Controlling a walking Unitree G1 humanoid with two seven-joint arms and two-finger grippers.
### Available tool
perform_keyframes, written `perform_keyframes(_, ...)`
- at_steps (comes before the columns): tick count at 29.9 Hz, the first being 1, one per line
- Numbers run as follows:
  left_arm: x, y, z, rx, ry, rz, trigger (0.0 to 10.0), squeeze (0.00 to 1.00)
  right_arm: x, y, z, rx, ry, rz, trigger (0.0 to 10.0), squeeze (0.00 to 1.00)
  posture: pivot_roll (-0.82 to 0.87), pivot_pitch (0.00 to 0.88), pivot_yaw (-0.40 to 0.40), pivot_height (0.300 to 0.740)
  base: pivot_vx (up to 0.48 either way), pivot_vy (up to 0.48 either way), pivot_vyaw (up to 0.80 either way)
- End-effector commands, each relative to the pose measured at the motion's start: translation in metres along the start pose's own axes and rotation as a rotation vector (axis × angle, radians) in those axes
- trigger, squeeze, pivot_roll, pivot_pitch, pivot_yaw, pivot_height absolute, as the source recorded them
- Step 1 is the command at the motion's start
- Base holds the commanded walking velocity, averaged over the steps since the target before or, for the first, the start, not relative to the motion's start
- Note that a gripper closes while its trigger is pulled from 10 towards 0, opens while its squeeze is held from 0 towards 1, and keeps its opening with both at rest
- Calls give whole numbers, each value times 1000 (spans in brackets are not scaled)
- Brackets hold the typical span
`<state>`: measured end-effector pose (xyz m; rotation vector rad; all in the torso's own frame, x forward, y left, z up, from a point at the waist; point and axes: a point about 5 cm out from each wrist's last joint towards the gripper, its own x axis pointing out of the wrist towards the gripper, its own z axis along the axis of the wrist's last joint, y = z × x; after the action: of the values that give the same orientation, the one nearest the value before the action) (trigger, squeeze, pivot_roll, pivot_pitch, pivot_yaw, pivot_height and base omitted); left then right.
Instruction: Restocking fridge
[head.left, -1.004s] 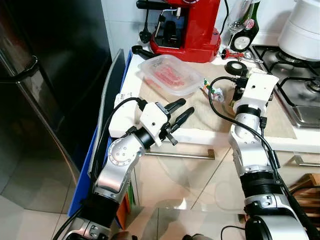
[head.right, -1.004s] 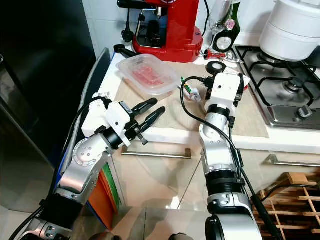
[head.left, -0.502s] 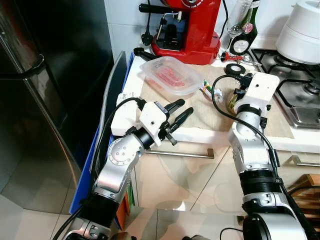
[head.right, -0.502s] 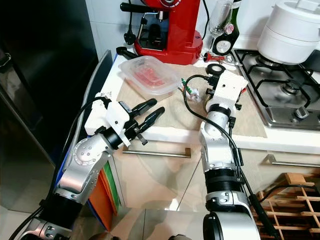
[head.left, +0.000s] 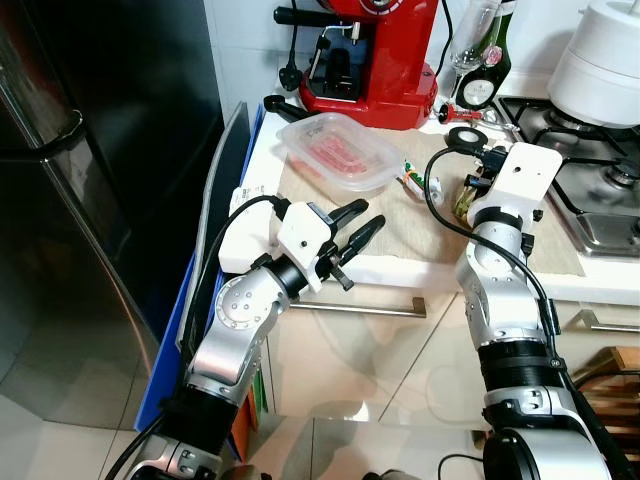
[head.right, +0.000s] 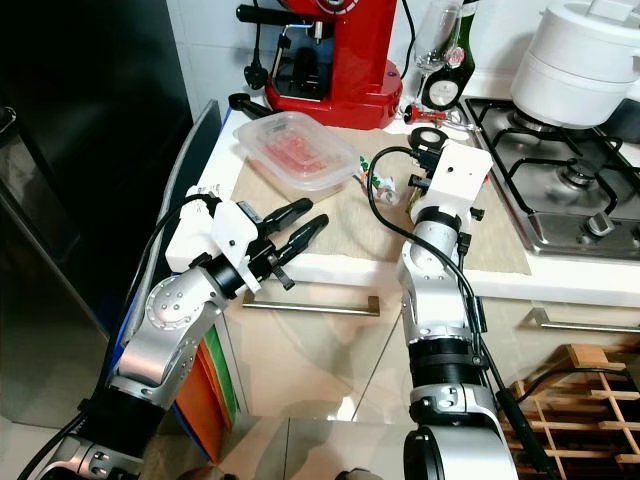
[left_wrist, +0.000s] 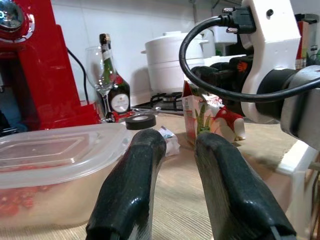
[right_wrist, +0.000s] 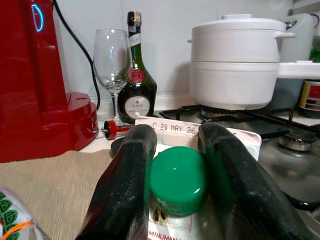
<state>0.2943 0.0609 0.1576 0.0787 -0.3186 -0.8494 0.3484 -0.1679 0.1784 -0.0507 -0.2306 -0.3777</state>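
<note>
Right wrist view: the right gripper (right_wrist: 175, 195) was pinched on a drink carton (right_wrist: 200, 145) beside the stove (head.left: 590, 200), the left gripper (head.left: 358, 228) parted, unladen — nothing judged stocked, the fridge (head.left: 90, 150) door shut.

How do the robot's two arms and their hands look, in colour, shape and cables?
Both arms are silver, jointed cylinders. Each ends in a white boxy wrist block with a looping black cable. The left hand and the right hand each have two long, rounded black fingers.
</note>
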Motion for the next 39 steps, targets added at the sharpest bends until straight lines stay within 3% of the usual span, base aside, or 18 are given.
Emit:
perform_keyframes(1,5,4,4,2,9,32,10000,0,-1,6,16,-23,-93,56,0,0,134,12,-23,730,0,0,0)
perform_keyframes(2,6,9,-2,-41,52,91,10000,0,1,5,26,-41,-150,70,0,0,129,9,-22,730,0,0,0)
perform_keyframes(6,4,14,-10,-51,120,157,10000,0,4,-1,39,-62,-224,79,0,0,125,0,-25,730,0,0,0)
perform_keyframes(14,9,17,7,-46,71,188,10000,0,0,-10,60,-152,-367,101,0,0,116,0,-31,730,0,0,0)
perform_keyframes(15,11,21,15,-79,42,221,10000,0,-5,-19,65,-210,-414,79,0,0,110,0,-33,730,0,0,0)
perform_keyframes(19,12,26,26,-177,4,249,10000,0,-13,-33,68,-271,-449,61,0,0,105,0,-29,730,0,0,0)
perform_keyframes(21,12,27,28,-213,-7,241,10000,0,-16,-36,67,-288,-454,58,0,0,105,0,-28,730,0,0,0)
perform_keyframes(22,8,28,25,-232,15,254,10000,0,-26,-46,59,-317,-430,44,0,0,103,0,-24,730,0,0,0)
perform_keyframes(26,5,29,20,-222,43,272,10000,0,-33,-50,52,-334,-408,33,0,0,103,0,-22,730,0,0,0)
perform_keyframes(28,-5,32,5,-245,127,345,10000,0,-46,-51,45,-357,-384,30,0,0,99,0,-17,730,0,0,0)
perform_keyframes(32,-20,41,-4,-251,183,438,10000,0,-61,-52,40,-378,-362,46,0,0,98,0,-16,730,0,0,0)
perform_keyframes(34,-30,47,-3,-230,187,489,10000,0,-71,-56,37,-387,-344,50,0,0,99,0,-15,730,0,0,0)
perform_keyframes(35,-39,50,1,-176,190,512,10000,0,-82,-60,35,-391,-323,61,0,0,100,0,-13,730,0,0,0)
perform_keyframes(39,-44,51,10,-137,159,511,10000,0,-93,-59,29,-399,-295,92,0,0,98,0,-10,730,0,0,0)
